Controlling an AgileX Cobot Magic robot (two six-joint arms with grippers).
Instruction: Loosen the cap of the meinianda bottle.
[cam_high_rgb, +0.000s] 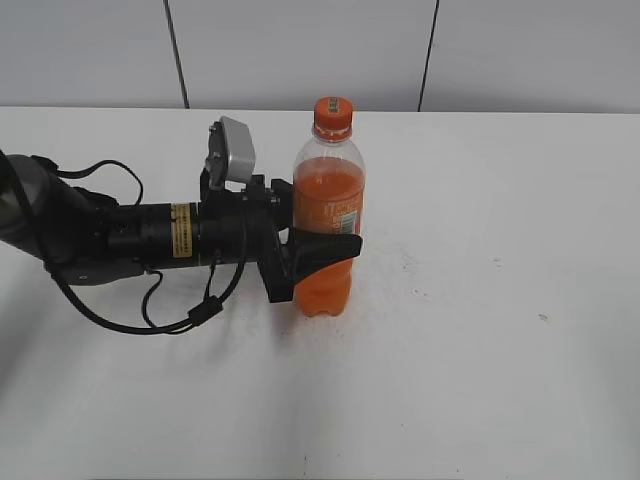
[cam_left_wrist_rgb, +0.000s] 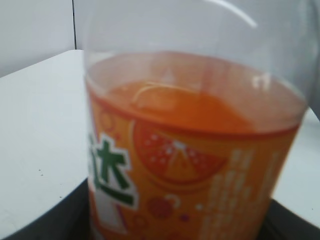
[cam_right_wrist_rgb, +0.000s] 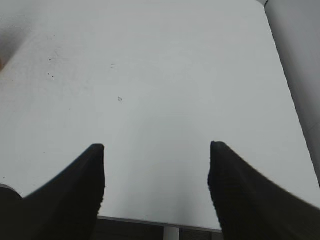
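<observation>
We hold the meinianda bottle (cam_high_rgb: 328, 225) clamped in the left end effector (cam_high_rgb: 325, 252); the right end effector (cam_right_wrist_rgb: 156, 172), spread, must next grasp the cap (cam_high_rgb: 333, 112).

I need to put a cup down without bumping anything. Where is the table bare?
The table is bare right of the meinianda bottle, out to the right edge, and across the front. The left half is crowded: the left gripper is clamped around the bottle, with the arm and cables behind it.

Black arm (cam_high_rgb: 150, 235), yellow label, looped cables, seemingly grey camera housing (cam_high_rgb: 232, 150).
</observation>
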